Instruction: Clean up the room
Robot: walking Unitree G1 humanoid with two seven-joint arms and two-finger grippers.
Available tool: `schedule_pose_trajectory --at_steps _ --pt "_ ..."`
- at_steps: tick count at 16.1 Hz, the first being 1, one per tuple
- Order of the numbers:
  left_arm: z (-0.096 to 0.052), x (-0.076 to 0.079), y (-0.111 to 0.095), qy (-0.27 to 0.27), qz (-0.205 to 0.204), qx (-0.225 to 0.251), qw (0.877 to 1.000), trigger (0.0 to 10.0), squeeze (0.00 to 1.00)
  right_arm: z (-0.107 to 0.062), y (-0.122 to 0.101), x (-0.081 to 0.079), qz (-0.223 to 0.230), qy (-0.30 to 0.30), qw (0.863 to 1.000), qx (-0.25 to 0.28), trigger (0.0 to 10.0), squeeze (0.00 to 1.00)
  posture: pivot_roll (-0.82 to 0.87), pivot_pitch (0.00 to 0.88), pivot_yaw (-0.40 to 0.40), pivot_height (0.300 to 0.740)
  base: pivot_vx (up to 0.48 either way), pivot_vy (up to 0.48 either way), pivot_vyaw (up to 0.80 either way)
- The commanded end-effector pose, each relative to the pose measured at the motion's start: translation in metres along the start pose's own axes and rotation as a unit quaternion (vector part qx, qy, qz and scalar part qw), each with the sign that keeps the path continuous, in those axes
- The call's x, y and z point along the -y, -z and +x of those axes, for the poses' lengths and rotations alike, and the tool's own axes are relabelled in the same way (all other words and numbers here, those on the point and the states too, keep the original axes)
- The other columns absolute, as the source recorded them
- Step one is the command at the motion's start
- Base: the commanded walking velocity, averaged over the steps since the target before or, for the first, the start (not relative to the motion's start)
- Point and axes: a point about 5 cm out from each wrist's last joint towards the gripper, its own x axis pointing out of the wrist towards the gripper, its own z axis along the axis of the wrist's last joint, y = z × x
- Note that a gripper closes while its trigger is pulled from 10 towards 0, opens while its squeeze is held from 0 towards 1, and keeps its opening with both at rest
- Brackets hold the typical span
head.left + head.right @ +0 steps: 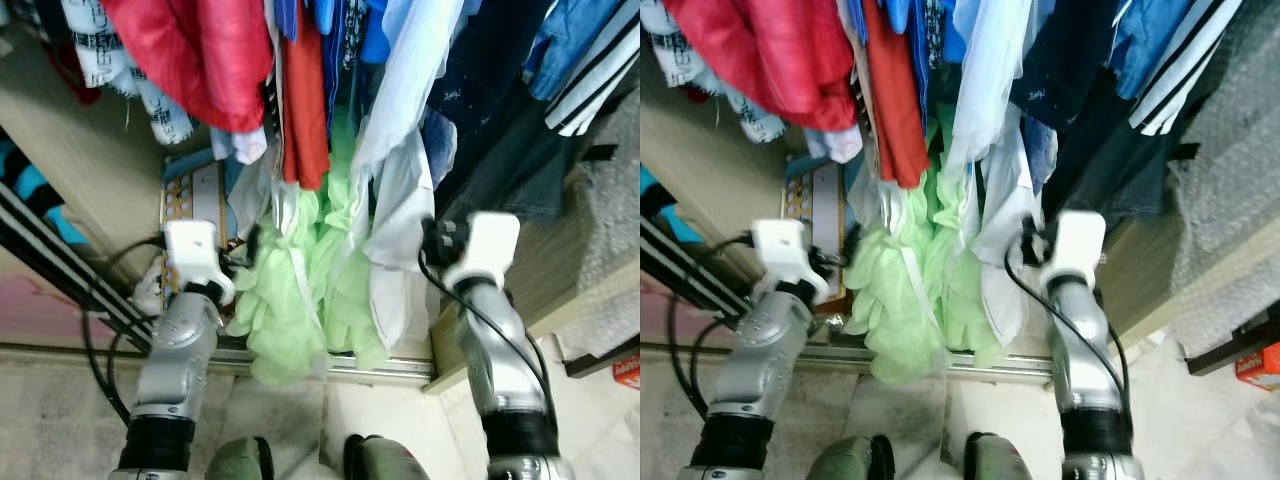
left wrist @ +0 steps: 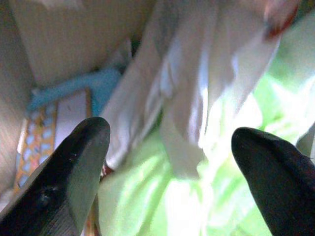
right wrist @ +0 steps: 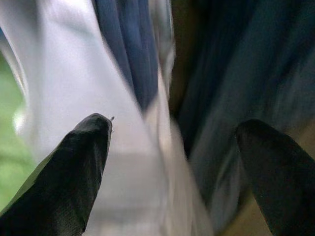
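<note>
Both hands held open: left hand [image 2: 170, 162] at the pale green garment [image 1: 290, 300], right hand [image 3: 172, 167] beside it. Garment judged light, limp, slippery; best pinched at a gathered fold.

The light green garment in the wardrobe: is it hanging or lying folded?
Hanging. The light green garment drapes down loosely among the other hung clothes, its lower end bunched near the wardrobe's bottom rail.

A pale green garment [image 1: 300, 290] hangs limp and crumpled among the clothes in the wardrobe, its hem bunched low at 6 o'clock just above the metal door track. At its 3 o'clock a light blue shirt [image 1: 400, 200] hangs touching it, folds trailing down. At 11 o'clock a red jacket [image 1: 190, 55] hangs higher.
</note>
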Motion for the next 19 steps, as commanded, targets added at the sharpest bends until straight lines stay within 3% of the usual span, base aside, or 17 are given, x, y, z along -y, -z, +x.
schedule_pose_trajectory --at_steps 1,6,7,8,11,14,16,19 --pt "-0.003 -0.002 0.010 -0.004 0.005 -0.023 1.000 10.0 0.00 -0.001 0.003 0.001 0.012 -0.004 1.000 -0.002 10.0 0.00 -0.01 0.172 0.005 0.740 0.000 0.000 0.00" --pt "-0.002 -0.005 0.006 -0.009 0.008 -0.009 1.000 10.0 0.00 0.002 0.002 -0.001 -0.001 -0.012 1.000 0.006 10.0 0.00 -0.01 0.182 0.004 0.740 0.000 0.000 0.00" --pt "-0.014 -0.011 0.001 -0.030 0.031 0.017 0.999 10.0 0.00 -0.008 0.000 0.000 -0.007 -0.021 1.000 0.016 10.0 0.00 -0.01 0.181 0.003 0.740 0.000 0.000 0.00" --pt "-0.026 -0.018 0.004 -0.047 0.038 0.013 0.998 10.0 0.00 -0.016 0.000 0.000 -0.022 -0.024 0.999 0.016 10.0 0.00 -0.01 0.185 0.006 0.740 0.000 0.000 0.00" --pt "-0.048 -0.025 -0.001 -0.069 0.059 0.043 0.995 10.0 0.00 -0.037 -0.005 -0.001 -0.062 -0.026 0.997 0.047 10.0 0.00 -0.01 0.188 0.004 0.740 0.000 0.000 0.00" --pt "-0.053 -0.019 -0.006 -0.071 0.051 0.057 0.995 10.0 0.00 -0.050 -0.014 -0.008 -0.104 -0.064 0.990 0.071 10.0 0.00 -0.01 0.185 -0.002 0.740 0.000 0.000 0.00" --pt "-0.053 -0.012 -0.006 -0.060 0.055 0.062 0.995 10.0 0.00 -0.050 -0.019 -0.010 -0.119 -0.063 0.987 0.083 10.0 0.00 -0.01 0.188 0.001 0.740 0.000 0.000 0.00" --pt "-0.050 -0.007 -0.006 -0.058 0.049 0.050 0.996 10.0 0.00 -0.048 -0.022 -0.012 -0.136 -0.062 0.985 0.086 10.0 0.00 -0.02 0.195 0.001 0.740 0.000 0.000 0.80"
